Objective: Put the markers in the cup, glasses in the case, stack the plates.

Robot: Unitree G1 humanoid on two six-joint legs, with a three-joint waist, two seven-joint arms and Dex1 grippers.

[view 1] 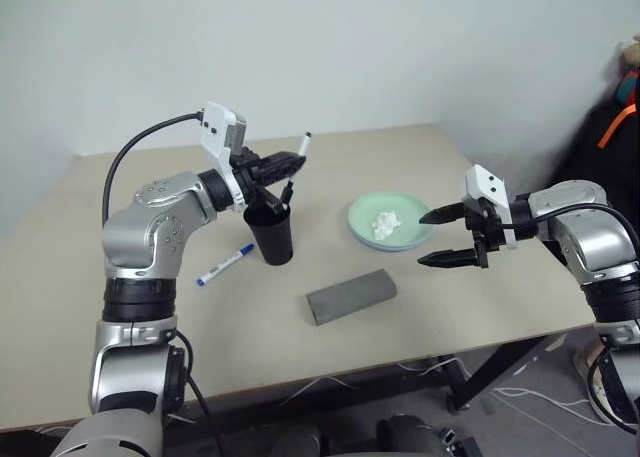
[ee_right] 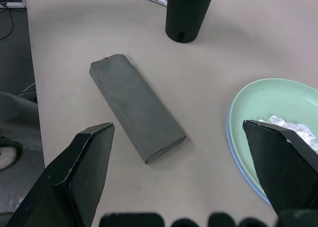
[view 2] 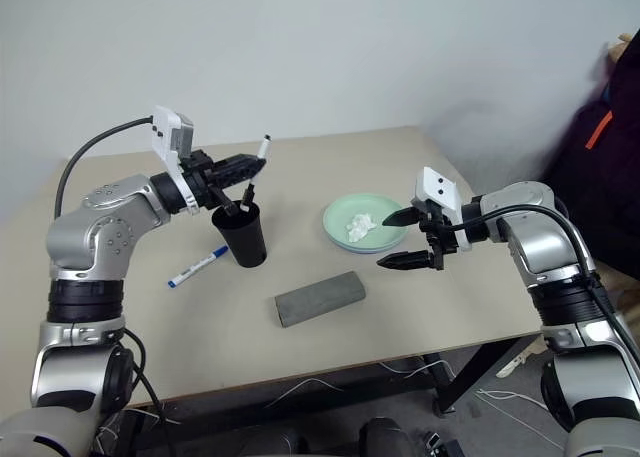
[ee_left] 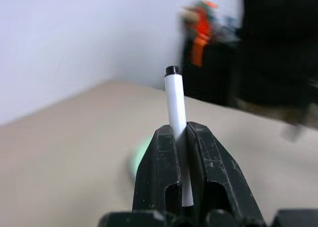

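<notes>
A tan table [view 1: 480,307] seen from above, with a robot arm at each side; the left gripper [view 1: 290,164] is clamped shut on a white marker with a black cap [view 1: 297,163], pinched partway along its length; that marker is held in the air, tilted, white end up and away, black cap angled down toward the black cup [view 1: 272,233]; the cup stands upright directly under the gripper, mouth open, so the marker's lower end hangs just over the rim; judging by this, the coming move needs the marker brought more upright and lowered into the cup. The blue-capped marker [view 1: 224,265] lies flat on the table just beside the cup, on the left arm's side, the nearer arm for it. The grey case [view 1: 351,296] lies closed between the two arms. The right gripper [view 1: 447,237] hovers with fingers spread wide, holding nothing, beside the green plate [view 1: 362,217], which sits on a blue one and carries a crumpled white tissue [view 1: 386,223].
</notes>
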